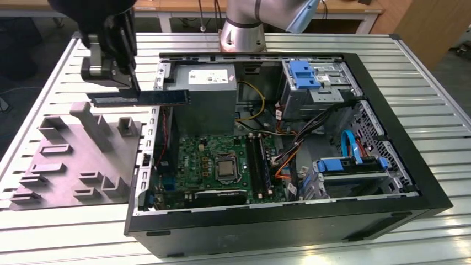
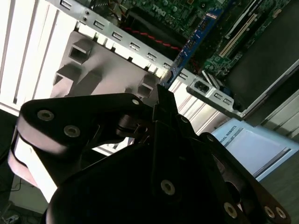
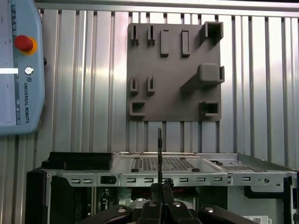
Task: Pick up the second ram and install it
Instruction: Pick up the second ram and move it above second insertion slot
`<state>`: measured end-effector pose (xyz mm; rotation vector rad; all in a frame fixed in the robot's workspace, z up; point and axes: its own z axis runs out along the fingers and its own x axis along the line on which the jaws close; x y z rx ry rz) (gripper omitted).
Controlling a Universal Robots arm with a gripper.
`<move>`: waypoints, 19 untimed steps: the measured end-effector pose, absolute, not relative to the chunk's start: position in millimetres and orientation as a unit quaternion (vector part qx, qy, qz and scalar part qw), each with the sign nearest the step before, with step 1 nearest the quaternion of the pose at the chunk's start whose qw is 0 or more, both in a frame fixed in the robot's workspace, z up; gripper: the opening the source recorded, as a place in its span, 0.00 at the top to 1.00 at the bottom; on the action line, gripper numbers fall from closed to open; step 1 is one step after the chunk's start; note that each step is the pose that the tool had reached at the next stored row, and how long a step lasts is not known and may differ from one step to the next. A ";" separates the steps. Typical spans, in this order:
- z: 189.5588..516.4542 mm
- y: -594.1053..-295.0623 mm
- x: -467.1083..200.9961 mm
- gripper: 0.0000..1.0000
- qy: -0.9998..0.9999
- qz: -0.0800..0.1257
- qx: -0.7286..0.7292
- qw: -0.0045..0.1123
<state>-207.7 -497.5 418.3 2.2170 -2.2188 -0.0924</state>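
My gripper (image 1: 131,88) hangs above the table just off the open computer case's (image 1: 412,165) wall, on the exterior view's left. It is shut on the second ram (image 1: 147,98), a long dark blue stick held level, its free end reaching over the case wall. In the second wrist view the blue ram (image 2: 192,43) sticks out past the gripper (image 2: 163,95) toward the green motherboard (image 2: 184,14). The first wrist view catches the ram (image 3: 160,151) edge-on, rising from the gripper (image 3: 160,186). The motherboard (image 1: 213,160) lies in the case, with black slot rails (image 1: 257,157) beside the processor socket.
A grey holder plate (image 1: 66,160) with raised blocks lies on the slatted table (image 1: 44,232) beside the case, below the gripper. In the case sit a grey power supply (image 1: 202,83), blue drive brackets (image 1: 301,74) and loose cables (image 1: 287,138). A pendant with a red button (image 3: 21,70) rests on the table.
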 end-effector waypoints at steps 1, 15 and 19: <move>418.3 -497.5 -204.4 0.89 -0.707 -0.029 0.706 0.002; 418.0 -497.5 -155.4 0.89 -0.707 -0.029 0.707 0.002; 418.0 -497.5 -139.7 0.89 -0.707 -0.029 0.706 0.002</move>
